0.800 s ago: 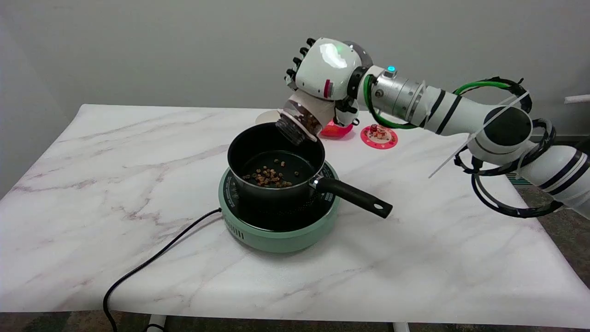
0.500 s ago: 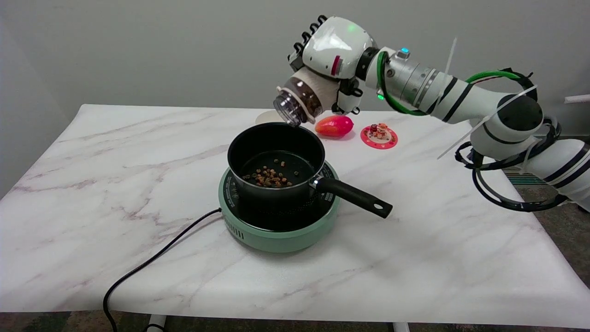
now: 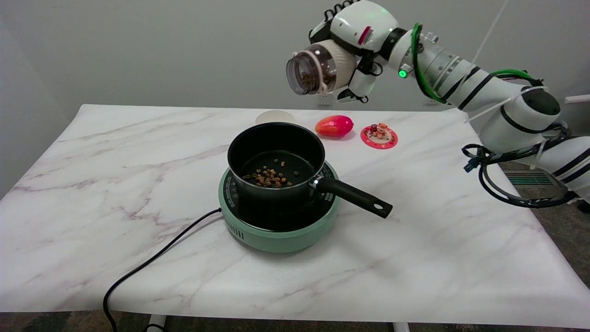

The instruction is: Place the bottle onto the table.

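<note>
The clear, cream-banded bottle of brown pellets (image 3: 318,68) is gripped in the right robot hand (image 3: 357,39), high above the white marble worktop (image 3: 138,184). Its long axis lies near horizontal, open mouth facing left; it needs righting, I'd say, before going down.

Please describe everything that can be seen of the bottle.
The bottle is a clear jar with a cream band around its body and brown pellets inside. It has no lid. The right hand grips it in the air, tilted almost on its side, with its open mouth facing left, above the table and touching nothing else.
</note>
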### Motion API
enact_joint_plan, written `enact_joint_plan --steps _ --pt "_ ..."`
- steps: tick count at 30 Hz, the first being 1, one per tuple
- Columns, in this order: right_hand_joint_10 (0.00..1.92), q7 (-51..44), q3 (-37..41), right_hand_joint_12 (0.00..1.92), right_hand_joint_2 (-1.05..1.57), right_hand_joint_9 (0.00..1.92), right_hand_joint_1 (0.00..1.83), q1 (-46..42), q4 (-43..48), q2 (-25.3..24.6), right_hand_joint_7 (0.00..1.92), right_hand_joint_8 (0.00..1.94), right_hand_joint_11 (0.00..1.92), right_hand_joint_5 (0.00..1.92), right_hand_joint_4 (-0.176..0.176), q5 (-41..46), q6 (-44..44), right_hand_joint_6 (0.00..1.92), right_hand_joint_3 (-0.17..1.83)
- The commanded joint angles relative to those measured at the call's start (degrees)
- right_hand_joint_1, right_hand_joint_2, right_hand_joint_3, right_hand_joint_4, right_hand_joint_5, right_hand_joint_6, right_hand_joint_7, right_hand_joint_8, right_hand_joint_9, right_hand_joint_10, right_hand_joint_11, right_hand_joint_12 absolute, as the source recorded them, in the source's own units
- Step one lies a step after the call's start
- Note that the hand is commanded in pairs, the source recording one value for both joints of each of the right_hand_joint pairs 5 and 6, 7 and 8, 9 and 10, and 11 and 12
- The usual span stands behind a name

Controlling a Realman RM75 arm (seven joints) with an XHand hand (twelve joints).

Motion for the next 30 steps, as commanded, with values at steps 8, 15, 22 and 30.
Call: enact_joint_plan --steps 8,15,22,30 --pt "1.38 -1.46 26.33 1.27 1.17 1.38 1.54 -24.56 -12.77 -0.38 1.92 1.92 1.27 1.92 0.000 49.33 2.92 1.92 0.70" --pt "1.37 -1.48 27.07 1.27 1.16 1.37 1.55 -28.18 -21.60 -0.68 1.92 1.92 1.27 1.92 0.000 58.78 13.68 1.92 0.70" --pt "1.38 -1.31 25.48 1.27 1.15 1.38 1.55 -31.34 -28.30 -1.77 1.92 1.92 1.27 1.92 0.000 68.07 21.98 1.92 0.71" --pt "1.39 -0.85 24.30 1.28 1.18 1.39 1.54 -33.06 -34.49 -5.99 1.92 1.92 1.28 1.92 0.000 73.68 27.95 1.92 0.69"
